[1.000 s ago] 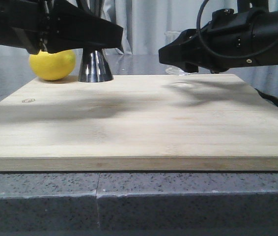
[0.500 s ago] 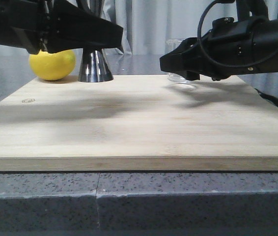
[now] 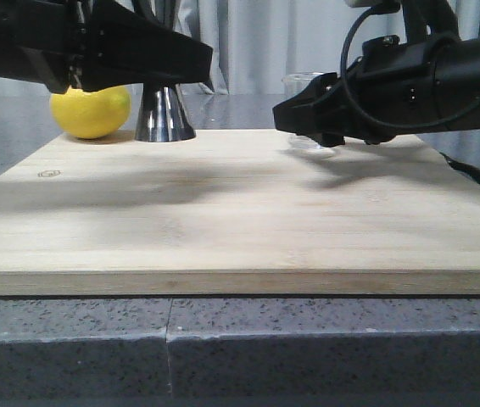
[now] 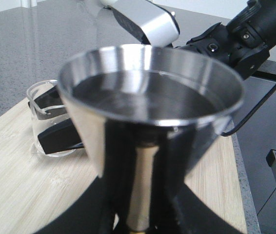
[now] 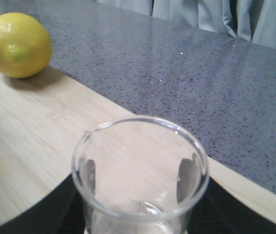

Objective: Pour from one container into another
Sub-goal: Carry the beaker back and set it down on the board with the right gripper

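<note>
The steel jigger (image 3: pixel 165 114) is held in the air over the back left of the wooden board (image 3: pixel 223 212). My left gripper (image 3: pixel 172 72) is shut on its narrow waist, and in the left wrist view the jigger (image 4: pixel 147 97) fills the frame above the gripper (image 4: pixel 140 219). The clear glass beaker (image 3: pixel 306 82) is at the back right, its base at the board surface. My right gripper (image 3: pixel 308 114) is shut on it. In the right wrist view both fingers (image 5: pixel 189 170) show through the glass of the beaker (image 5: pixel 138 156), which looks empty. The beaker (image 4: pixel 45 117) also shows behind the jigger.
A yellow lemon (image 3: pixel 92 110) lies at the board's back left corner, just left of the jigger, and the lemon (image 5: pixel 16 45) shows again in the right wrist view. Grey speckled countertop (image 3: pixel 223 348) surrounds the board. Curtains hang behind.
The right gripper has come down with the beaker, bringing its base from above the board down to the surface. The left arm and jigger have not moved.
</note>
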Available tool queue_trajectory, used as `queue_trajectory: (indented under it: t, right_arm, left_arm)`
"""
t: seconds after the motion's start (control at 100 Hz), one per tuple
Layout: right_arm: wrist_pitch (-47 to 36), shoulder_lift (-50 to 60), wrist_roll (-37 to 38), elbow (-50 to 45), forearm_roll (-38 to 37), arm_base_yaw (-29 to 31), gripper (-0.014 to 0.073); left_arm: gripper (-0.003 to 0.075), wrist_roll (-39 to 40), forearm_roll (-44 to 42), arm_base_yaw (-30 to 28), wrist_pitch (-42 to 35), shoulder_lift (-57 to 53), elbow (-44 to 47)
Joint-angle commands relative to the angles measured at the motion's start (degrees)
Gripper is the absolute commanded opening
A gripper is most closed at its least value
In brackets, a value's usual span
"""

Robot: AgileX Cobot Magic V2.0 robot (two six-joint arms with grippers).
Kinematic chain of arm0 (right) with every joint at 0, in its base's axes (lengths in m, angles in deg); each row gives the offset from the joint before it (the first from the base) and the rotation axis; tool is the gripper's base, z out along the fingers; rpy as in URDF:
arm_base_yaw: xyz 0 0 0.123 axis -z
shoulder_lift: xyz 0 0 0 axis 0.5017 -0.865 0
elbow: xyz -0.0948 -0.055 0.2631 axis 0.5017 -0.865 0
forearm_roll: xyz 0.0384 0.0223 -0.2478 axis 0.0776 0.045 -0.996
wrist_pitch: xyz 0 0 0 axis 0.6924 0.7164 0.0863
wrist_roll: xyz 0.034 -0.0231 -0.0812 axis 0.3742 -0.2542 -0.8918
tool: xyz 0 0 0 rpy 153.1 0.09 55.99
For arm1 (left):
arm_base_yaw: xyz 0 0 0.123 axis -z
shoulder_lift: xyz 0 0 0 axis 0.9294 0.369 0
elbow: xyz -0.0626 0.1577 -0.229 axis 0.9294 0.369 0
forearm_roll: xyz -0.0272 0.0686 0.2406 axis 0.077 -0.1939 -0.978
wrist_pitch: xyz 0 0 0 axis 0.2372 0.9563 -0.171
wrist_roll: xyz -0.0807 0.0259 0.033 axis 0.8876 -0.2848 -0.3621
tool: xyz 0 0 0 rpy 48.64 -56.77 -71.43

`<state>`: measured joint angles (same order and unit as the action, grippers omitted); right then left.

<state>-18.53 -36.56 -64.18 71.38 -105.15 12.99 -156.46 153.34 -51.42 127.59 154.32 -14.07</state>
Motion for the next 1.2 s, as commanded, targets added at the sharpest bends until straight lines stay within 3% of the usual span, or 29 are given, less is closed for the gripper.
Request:
queue_trajectory:
  t: [0.0, 1.19]
  right_arm:
    - [-4.7, 1.9, -1.0, 0.9, -0.8, 0.4, 0.0222]
    - [-7.3, -0.9, -1.4, 0.9, -1.4, 0.4, 0.0222]
  left_arm:
    - [-0.0019, 0.5, 3.8, 0.4, 7.5, -2.5, -1.6]
    - [-0.0019, 0.5, 3.5, 0.4, 7.5, -2.5, -1.6]
